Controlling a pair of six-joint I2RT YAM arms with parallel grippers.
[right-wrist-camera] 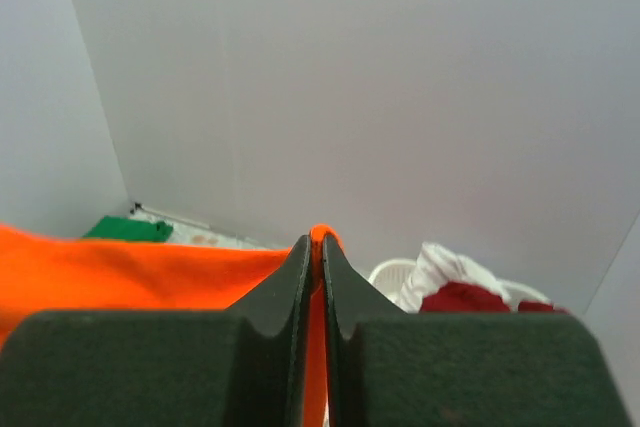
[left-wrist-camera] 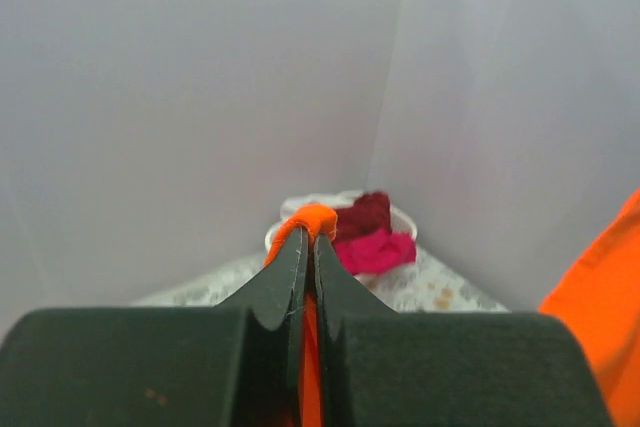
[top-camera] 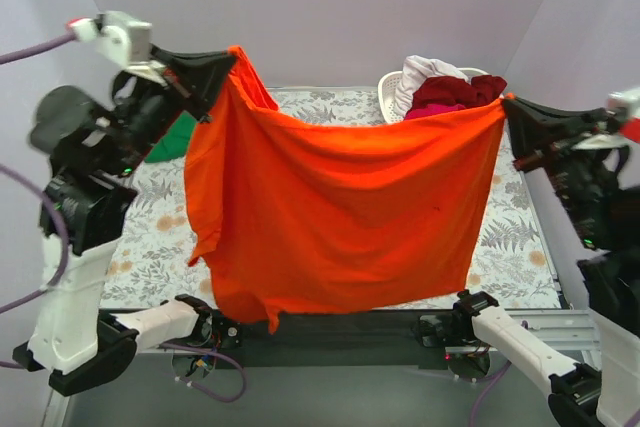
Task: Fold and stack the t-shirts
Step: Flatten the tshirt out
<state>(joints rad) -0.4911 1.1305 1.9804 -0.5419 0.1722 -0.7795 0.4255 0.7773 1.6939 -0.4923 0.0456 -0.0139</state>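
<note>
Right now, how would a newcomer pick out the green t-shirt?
Look at the floral-patterned table. Near its far left corner the green t-shirt lies flat. It is the only green item: the orange t-shirt hangs aloft, the other shirts sit heaped in the white basket.

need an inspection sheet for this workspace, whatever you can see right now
surface: leaf-print table, mostly hidden by the hanging shirt
job's things: orange t-shirt held up, spread between both arms; green t-shirt on the table, far left; dark red shirt, pink shirt and white shirt in the basket
clutter: nothing seen
grippers: left gripper and right gripper, jaws shut on the orange t-shirt's top corners
cables: purple cables by the left arm
surroundings: plain pale walls
</note>
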